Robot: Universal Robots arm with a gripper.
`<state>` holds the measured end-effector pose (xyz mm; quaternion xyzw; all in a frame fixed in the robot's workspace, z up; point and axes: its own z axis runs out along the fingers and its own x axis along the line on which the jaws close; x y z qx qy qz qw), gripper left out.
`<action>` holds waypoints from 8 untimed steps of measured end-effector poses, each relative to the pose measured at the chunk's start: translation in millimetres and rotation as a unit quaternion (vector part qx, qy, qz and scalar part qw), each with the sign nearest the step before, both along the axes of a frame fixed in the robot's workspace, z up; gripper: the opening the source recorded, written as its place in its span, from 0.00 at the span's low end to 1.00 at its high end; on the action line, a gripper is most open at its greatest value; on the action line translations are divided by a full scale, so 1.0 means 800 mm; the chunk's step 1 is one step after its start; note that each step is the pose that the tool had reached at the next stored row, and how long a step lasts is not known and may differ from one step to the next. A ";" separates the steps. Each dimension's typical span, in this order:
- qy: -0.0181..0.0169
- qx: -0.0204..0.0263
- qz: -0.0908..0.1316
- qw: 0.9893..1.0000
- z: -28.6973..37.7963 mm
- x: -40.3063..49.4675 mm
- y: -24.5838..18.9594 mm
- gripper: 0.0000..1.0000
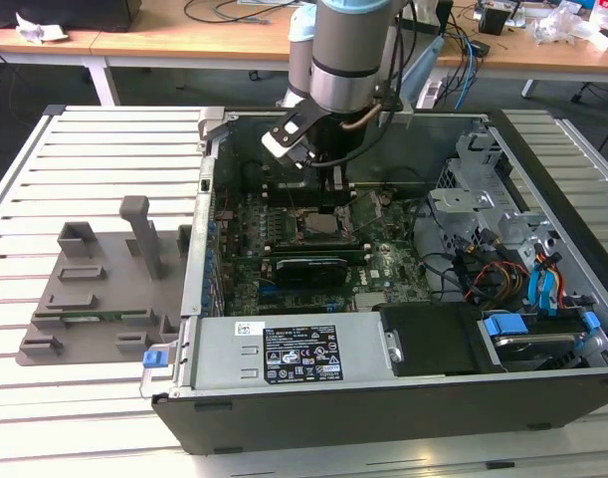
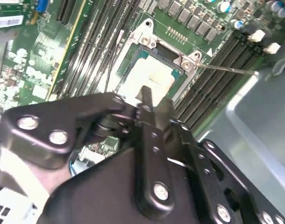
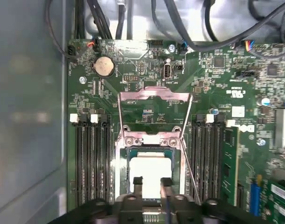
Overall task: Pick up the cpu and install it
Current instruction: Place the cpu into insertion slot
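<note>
Cpu point(image 3: 149, 169) lies flat in the socket point(image 3: 151, 140) directly beneath my jaws, which stand slightly apart, pinching nothing, fingertips point(image 3: 137, 181) just above its silver top

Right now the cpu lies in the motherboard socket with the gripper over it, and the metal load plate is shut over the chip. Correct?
Not quite. The load plate is open, swung back off the socket, as the first wrist view shows. The cpu lies uncovered in the socket with the gripper over it.
</note>
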<state>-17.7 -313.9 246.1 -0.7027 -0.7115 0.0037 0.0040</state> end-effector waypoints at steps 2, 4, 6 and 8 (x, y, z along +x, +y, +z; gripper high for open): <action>0.000 0.000 0.000 1.000 0.0182 0.000 0.0007 0.11; -0.001 0.000 0.000 1.000 0.0293 0.000 0.0009 0.11; -0.001 0.000 0.000 1.000 0.0446 0.000 0.0012 0.11; -0.001 0.000 0.000 1.000 0.0562 0.000 0.0016 0.11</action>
